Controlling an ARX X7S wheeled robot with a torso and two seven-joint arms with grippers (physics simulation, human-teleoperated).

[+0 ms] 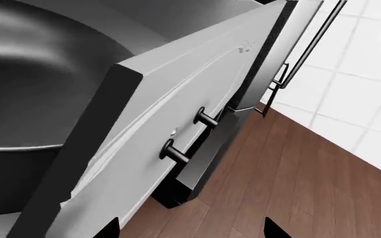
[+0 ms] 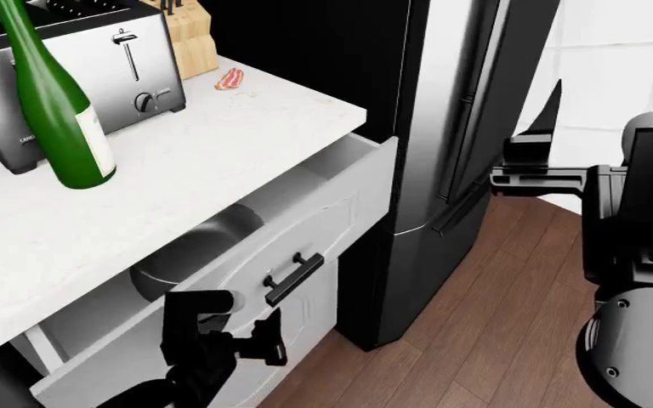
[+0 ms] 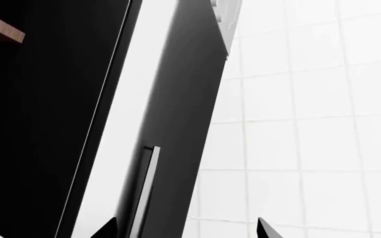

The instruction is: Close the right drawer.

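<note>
White right drawer (image 2: 303, 223), black handle (image 2: 293, 278). Green bottle (image 2: 54, 102). Brown wood floor (image 2: 496, 297). White tiled wall (image 3: 309, 124). Silver toaster (image 2: 88, 59).

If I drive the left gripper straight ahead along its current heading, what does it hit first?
Most likely the right drawer: its white front panel, close to the black bar handle, slants along the left of the left gripper's view. Depth is uncertain, and a slight drift could send it past the front onto the wood floor.

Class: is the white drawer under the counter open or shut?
Open: the drawer juts out past the counter, exposing a dark pan inside.
</note>
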